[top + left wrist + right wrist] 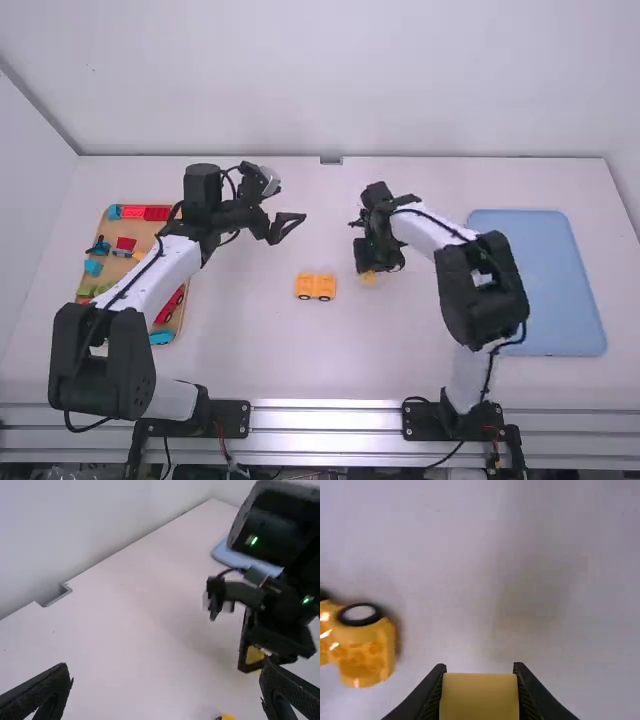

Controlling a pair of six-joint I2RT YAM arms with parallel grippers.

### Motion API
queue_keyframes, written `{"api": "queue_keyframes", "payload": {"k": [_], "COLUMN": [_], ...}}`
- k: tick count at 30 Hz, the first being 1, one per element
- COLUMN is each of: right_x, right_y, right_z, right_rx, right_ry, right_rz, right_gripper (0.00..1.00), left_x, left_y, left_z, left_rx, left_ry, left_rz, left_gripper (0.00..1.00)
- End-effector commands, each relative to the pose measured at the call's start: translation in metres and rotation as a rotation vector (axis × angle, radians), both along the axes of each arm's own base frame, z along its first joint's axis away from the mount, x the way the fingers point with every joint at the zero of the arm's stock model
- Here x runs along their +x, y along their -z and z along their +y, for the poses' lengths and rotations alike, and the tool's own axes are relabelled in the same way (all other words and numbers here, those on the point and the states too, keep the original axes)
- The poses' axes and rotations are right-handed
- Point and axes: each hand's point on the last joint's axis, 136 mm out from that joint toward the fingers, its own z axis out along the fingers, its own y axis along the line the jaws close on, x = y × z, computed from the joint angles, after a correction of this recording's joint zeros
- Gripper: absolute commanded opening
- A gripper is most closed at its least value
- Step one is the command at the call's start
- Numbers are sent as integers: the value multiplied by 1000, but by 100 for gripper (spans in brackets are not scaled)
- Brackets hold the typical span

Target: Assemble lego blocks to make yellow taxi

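Well, the white bench (235, 350) is the biggest thing I work over, and near its right edge lies the blue tray (540, 290). Close to the left edge, partly beneath my left arm, sits the smaller brown tray (185, 300), holding red, blue, green and yellow pieces. My left pincer (289, 229) is released, fingers spread wide, over the bench between its middle and the far edge. My right pincer (366, 268) is over the middle, clenched on a piece. Just beside it, towards the left edge, the yellow wheeled base (316, 287) for the taxi rests on the bench, about midway between the far and near edges. Smallest is the yellow block (479, 697), grasped between my right pincer's fingers
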Motion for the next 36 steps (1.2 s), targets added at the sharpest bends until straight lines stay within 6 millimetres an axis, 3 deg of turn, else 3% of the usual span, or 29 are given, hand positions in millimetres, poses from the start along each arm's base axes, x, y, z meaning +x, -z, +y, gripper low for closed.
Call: {"api": "queue_keyframes", "payload": {"k": [1, 5, 12, 21, 30, 36], "right_x": [-7, -6, -7, -14, -12, -21], "right_y": [15, 17, 16, 18, 19, 23], "right_z": [-3, -4, -4, -6, -9, -8], "right_rx": [-22, -38, -73, -144, -162, -185], "right_ry": [167, 353, 822, 1200, 1317, 1395], "right_rz": [85, 127, 234, 306, 306, 334], "right_gripper": [0, 0, 0, 0, 0, 6], "left_x": [-4, 0, 1, 0, -1, 0], "left_y": [-6, -4, 1, 2, 5, 6], "left_z": [-3, 1, 4, 4, 5, 6], "left_rx": [-4, 13, 28, 28, 33, 38], "left_ry": [12, -17, -39, -39, -43, -52], "left_rz": [-13, -12, 7, 12, 30, 29], "left_gripper": [99, 99, 99, 99, 99, 99]}}
